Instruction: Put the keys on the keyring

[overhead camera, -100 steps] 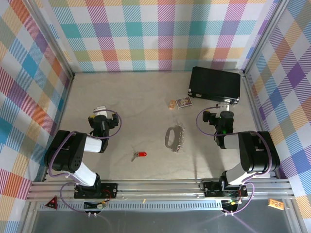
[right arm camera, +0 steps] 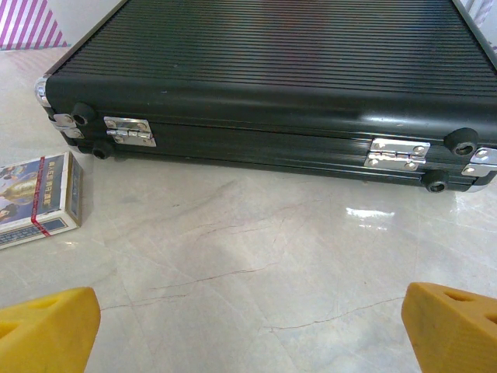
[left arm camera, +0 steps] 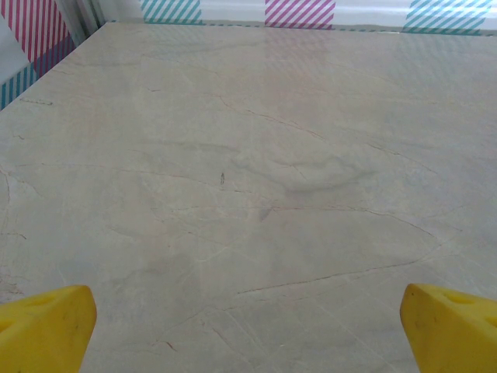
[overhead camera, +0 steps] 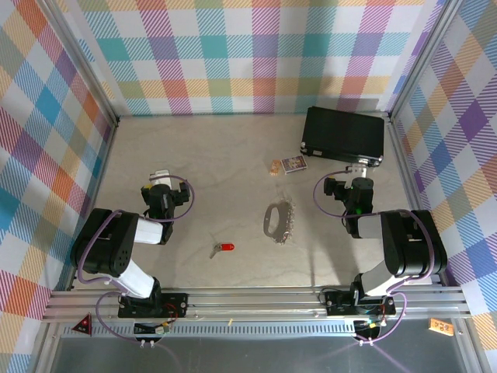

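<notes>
Silver keyring (overhead camera: 278, 220) lies right of key (overhead camera: 221, 249); left hand (left arm camera: 248, 330), right hand (right arm camera: 248, 330) gaping.

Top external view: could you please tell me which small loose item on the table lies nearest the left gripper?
The red-tagged key is closest to the left gripper; the keyring and printed card box lie farther right.

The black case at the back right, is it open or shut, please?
Shut: the black case lies flat, halves meeting flush along its hinged edge.

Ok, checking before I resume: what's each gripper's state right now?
Left gripper: open, holding nothing.
Right gripper: open, holding nothing.
</notes>
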